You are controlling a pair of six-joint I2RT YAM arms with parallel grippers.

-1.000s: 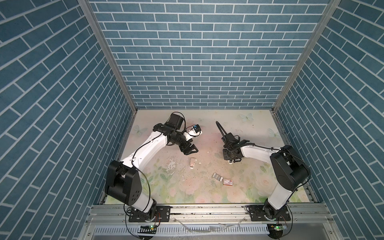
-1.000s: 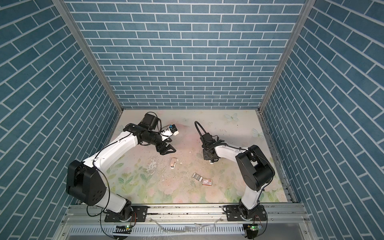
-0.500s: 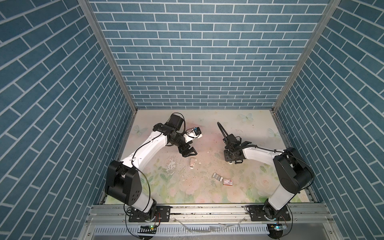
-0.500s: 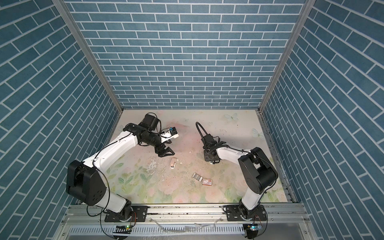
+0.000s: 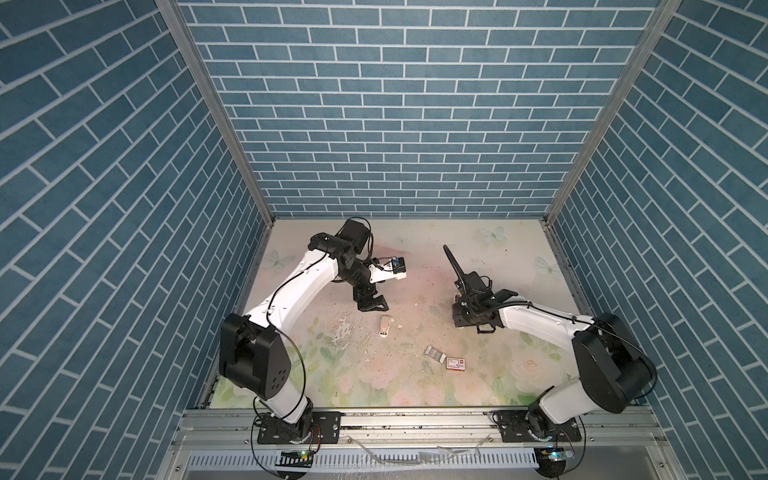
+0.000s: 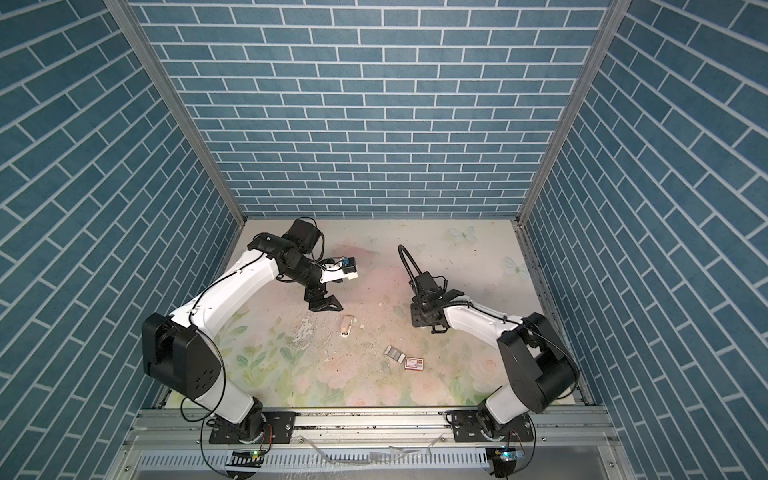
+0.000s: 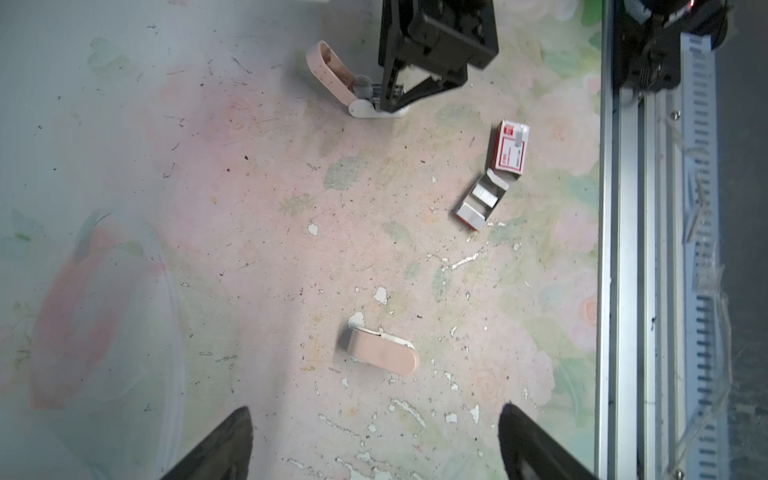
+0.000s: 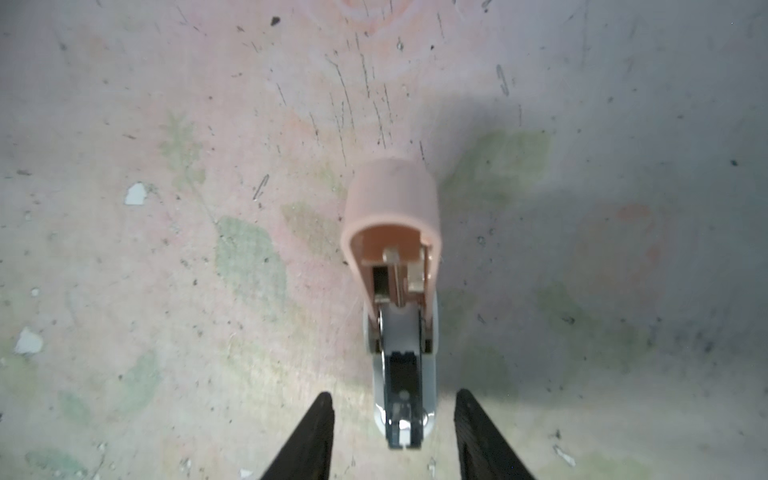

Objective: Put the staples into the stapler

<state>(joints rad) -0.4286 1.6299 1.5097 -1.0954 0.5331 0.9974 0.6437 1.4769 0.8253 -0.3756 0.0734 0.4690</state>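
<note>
Floral tabletop (image 7: 208, 208), silvery flat staples (image 7: 484, 195), left end effector (image 7: 374, 409) wide, right end effector (image 8: 394, 395) parted astride stapler (image 8: 392, 199)

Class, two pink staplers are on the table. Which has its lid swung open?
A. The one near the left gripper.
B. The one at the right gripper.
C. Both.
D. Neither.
B: the open stapler has its pink lid raised, between the spread fingers of the right gripper, while the closed stapler lies shut.

Red-and-white box (image 5: 456, 364) on floral mat (image 5: 332, 376)
</note>
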